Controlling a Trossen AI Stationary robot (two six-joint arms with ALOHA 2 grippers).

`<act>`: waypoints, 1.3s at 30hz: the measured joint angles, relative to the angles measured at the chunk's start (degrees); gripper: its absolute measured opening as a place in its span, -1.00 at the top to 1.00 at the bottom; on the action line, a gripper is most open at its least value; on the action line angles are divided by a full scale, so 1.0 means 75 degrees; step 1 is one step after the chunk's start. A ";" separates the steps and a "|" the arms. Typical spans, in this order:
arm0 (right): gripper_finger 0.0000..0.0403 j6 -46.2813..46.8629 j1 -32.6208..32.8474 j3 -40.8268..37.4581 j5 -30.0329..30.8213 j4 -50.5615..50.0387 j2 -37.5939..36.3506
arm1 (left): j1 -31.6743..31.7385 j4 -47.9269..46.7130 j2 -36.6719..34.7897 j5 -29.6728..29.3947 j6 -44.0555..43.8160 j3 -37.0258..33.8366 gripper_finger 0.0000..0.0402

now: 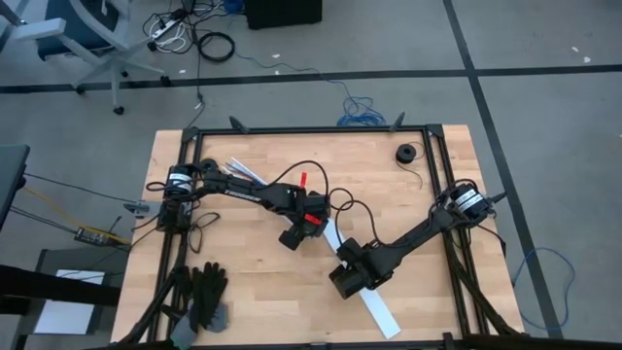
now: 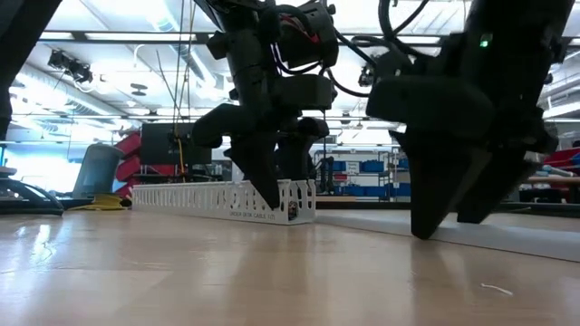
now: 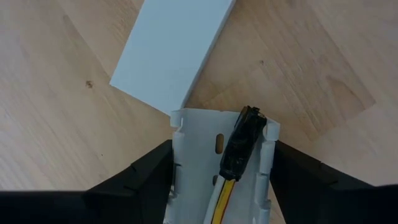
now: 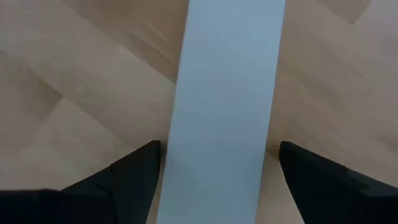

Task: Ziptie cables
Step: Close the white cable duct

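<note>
A white slotted channel (image 3: 198,140) (image 2: 208,197) lies on the table, running back under my left arm. In its end lie thin yellow and white cables (image 3: 222,196) with a small dark plug (image 3: 242,143). My left gripper (image 3: 222,149) (image 1: 294,236) is shut on that end from above. A flat white cover strip (image 4: 227,81) (image 1: 379,311) lies flat on the wood beside it. My right gripper (image 4: 219,149) (image 1: 348,280) is open. It stands low over the strip with one finger on each side and a narrow gap between each finger and the strip. My left gripper holds the channel by its two side walls (image 3: 175,155), right at the end where the plug lies. The walls are pinched between the two fingers (image 3: 149,171), which come from above and lie across the channel. The channel rests level on the table.
Black gloves (image 1: 204,292) lie near the table's near-left corner. A small black roll (image 1: 405,153) sits near the far-right corner. A black frame (image 1: 311,129) runs around the table. Bare wood shows on the near side between the gloves and the strip.
</note>
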 joint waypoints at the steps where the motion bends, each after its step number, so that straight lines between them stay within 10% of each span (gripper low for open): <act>1: -0.52 -0.0004 -0.0024 -0.0061 -0.0069 0.0108 -0.0001 | 0.0000 0.0002 0.0000 0.0000 -0.0001 -0.0002 -0.09; 10: -0.48 -0.0078 -0.0369 -0.0171 -0.1309 0.0277 -0.0055 | 0.0000 0.0013 0.0000 0.0000 -0.0027 0.0000 -0.09; 18: 0.02 -0.0211 -0.0590 -0.0179 -0.1808 0.0249 -0.0052 | 0.0000 0.0026 0.0000 0.0003 -0.0103 -0.0001 -0.09; 39: 0.25 -0.0422 -0.0184 0.0153 -0.0997 -0.0228 -0.0221 | -0.0004 0.0041 0.0000 -0.0020 -0.0186 -0.0009 -0.09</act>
